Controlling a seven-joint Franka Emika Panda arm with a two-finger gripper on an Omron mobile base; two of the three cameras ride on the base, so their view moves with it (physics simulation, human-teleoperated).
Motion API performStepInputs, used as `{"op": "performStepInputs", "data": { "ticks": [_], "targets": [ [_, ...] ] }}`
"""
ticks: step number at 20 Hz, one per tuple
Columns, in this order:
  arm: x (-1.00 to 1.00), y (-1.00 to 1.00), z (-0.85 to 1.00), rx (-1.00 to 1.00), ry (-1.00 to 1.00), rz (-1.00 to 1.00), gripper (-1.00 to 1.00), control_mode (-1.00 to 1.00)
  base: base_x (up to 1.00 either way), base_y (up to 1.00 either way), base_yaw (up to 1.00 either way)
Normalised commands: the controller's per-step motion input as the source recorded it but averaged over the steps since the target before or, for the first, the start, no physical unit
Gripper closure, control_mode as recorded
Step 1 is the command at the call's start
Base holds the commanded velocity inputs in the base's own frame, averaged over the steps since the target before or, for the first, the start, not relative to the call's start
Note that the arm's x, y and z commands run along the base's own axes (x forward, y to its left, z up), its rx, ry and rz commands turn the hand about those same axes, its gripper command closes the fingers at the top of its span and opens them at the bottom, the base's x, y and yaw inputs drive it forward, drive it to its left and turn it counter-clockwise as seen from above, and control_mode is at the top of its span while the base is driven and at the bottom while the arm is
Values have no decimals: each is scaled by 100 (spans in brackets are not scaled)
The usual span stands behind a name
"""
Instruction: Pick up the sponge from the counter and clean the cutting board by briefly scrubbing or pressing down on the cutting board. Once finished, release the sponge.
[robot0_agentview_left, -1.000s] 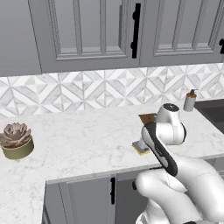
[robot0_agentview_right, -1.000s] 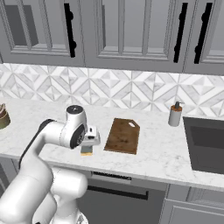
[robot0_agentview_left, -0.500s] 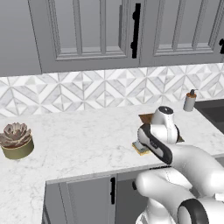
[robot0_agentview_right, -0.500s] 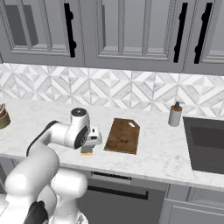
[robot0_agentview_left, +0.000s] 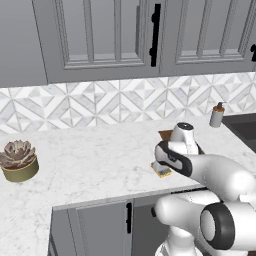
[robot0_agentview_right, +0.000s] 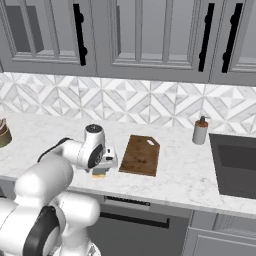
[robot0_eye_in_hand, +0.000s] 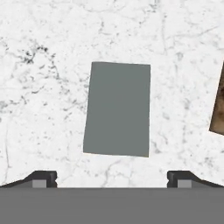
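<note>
hand (robot0_eye_in_hand: 112, 179) spread over sponge (robot0_eye_in_hand: 117, 108) | cutting board (robot0_eye_in_hand: 217, 105) edge near

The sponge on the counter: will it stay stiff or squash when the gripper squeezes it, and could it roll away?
The sponge probably squashes somewhat: yellow foam shows beneath its grey top. It likely will not roll, being a flat rectangular block lying on the counter. It looks small, so probably light.

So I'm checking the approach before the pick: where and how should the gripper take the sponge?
From straight above, closing on the sponge's two long sides across its narrow width. It lies flat on the counter, and the open gripper is already over it, its fingers straddling that width.
</note>
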Motion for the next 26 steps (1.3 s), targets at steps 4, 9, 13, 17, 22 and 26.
{"op": "performStepInputs", "data": {
  "ticks": [4,9,13,17,22,26],
  "targets": [
    [6,1,-23,0,0,0,-100,-100,0,0,0],
    [9,0,-17,0,0,0,-100,-100,0,0,0],
    [13,0,-16,0,0,0,-100,-100,0,0,0],
    [16,0,-16,0,0,0,-100,-100,0,0,0],
    [16,0,-13,0,0,0,-100,-100,0,0,0],
    [4,4,-8,0,0,0,-100,-100,0,0,0]
  ]
}}
